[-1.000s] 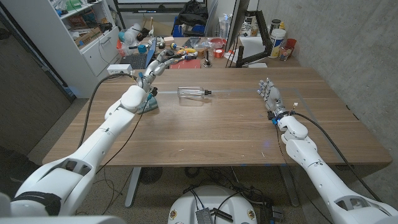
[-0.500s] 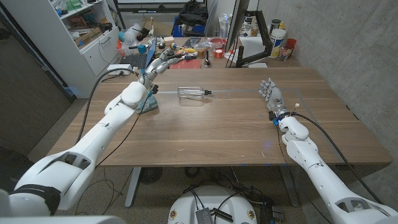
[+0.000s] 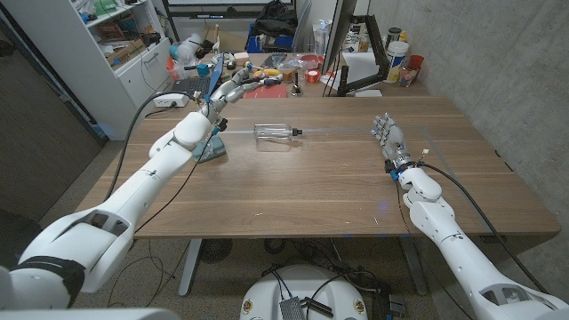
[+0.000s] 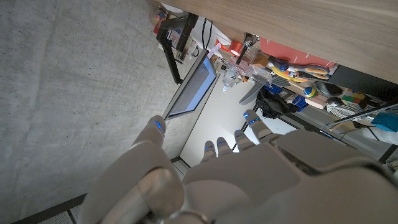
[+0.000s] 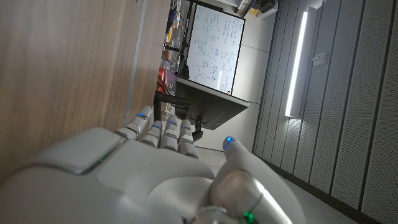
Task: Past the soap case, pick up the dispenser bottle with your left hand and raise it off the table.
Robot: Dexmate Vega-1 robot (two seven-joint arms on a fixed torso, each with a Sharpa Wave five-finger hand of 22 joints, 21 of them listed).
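A clear dispenser bottle (image 3: pixel 276 132) lies on its side on the wooden table (image 3: pixel 302 182), its dark nozzle pointing toward picture right. My left hand (image 3: pixel 225 92) hovers above the far left part of the table, fingers apart and holding nothing, left of the bottle and well apart from it. Under the left forearm sits the teal soap case (image 3: pixel 209 149). In the left wrist view the left hand (image 4: pixel 236 168) shows its fingers spread with nothing between them. My right hand (image 3: pixel 388 135) stands at the right side of the table, fingers together and straight, holding nothing.
Beyond the table's far edge is clutter: a red container (image 3: pixel 310 64), tools, a white tub (image 3: pixel 396 61) and a monitor stand (image 3: pixel 351 53). White shelving (image 3: pixel 124 44) stands at the far left. A black cable (image 3: pixel 142 124) runs along the left arm.
My left arm has barely moved and still reaches toward the table's far edge, past the soap case. The bottle and the right hand have stayed where they were.
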